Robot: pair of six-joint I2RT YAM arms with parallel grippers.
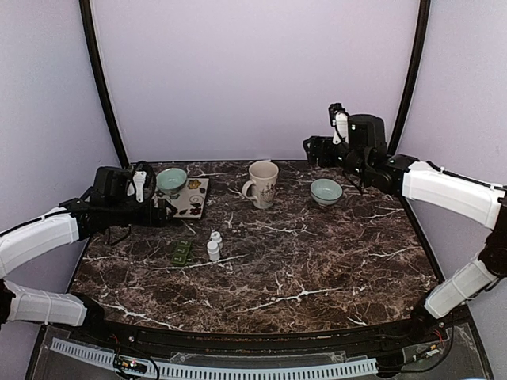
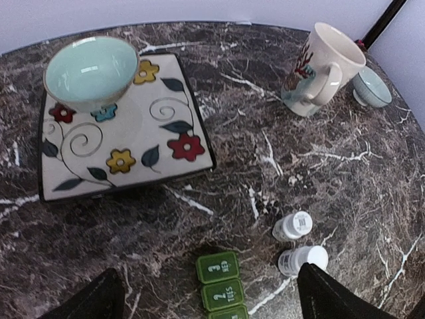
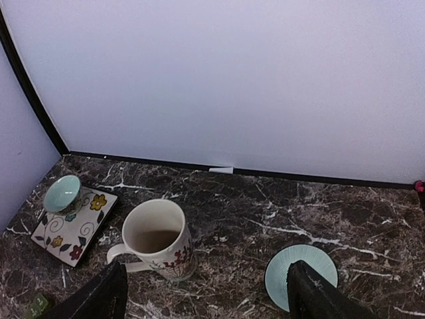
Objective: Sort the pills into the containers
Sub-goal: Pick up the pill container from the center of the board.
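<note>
- Left of centre, two small white plastic pill bottles [image 2: 292, 226] stand side by side on the dark marbled surface [image 1: 317, 269], just beside a green plastic day-labelled pill organiser [image 2: 218, 267].
- I judge the bottles light, stiff and smooth, and so easy to tip. I would pinch one across the body, below the cap.
- The organiser looks light and flat, with its lids apparently closed. It may skid if a lid is pried.
- My left claw [image 2: 209, 292] hangs spread and empty above the organiser. My right claw [image 3: 206, 292] hovers spread and empty at the rear right, looking down on the cream floral ceramic mug [image 3: 158, 239] and the pale green ribbed bowl [image 3: 302, 276].
- A second pale green bowl [image 2: 91, 70] sits on the square flower-painted plate [image 2: 133, 133] at the far left.
- No loose pills show, and the bottles' contents are hidden. The organiser is cut off at the lower edge of the left wrist view, its lettering barely legible.
</note>
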